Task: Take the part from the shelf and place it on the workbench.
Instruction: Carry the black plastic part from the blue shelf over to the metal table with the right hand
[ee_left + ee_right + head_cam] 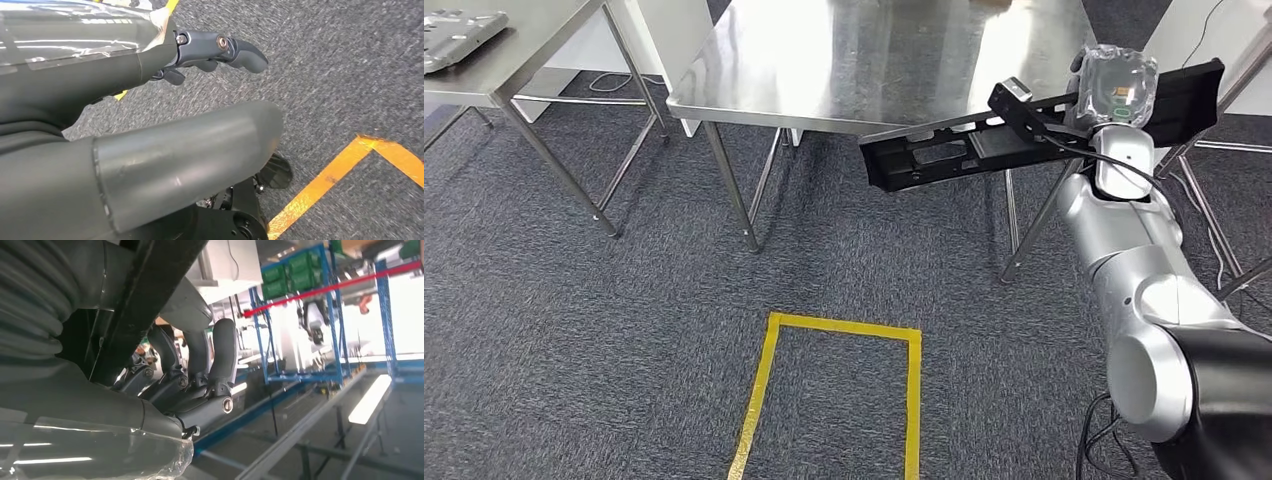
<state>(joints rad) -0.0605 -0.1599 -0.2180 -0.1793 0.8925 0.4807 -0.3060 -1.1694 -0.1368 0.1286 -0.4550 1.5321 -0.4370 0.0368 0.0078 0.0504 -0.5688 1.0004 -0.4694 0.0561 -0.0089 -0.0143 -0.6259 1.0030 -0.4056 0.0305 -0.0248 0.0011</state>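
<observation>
Gripping one long black flat part (984,148), right hand (1114,85) fingers (220,355) curl around it beside one steel worktop (844,60); left hand (150,100) fingers (225,50) spread, holding nothing.

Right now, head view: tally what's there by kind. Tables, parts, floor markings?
Steel tables: 2 (centre workbench, side table)
Black parts: 1, long black part held by the right hand
Grey trays: 1, on the side table
Yellow tape outlines: 1
Total: 5

part (944,155): black
workbench (824,60): shiny silver steel
carpet (574,330): dark grey, speckled
tape rectangle (769,385): yellow
right arm (1139,290): silver
shelf frames (330,315): blue, bins on them possibly green
left hand (220,50): dark grey
</observation>
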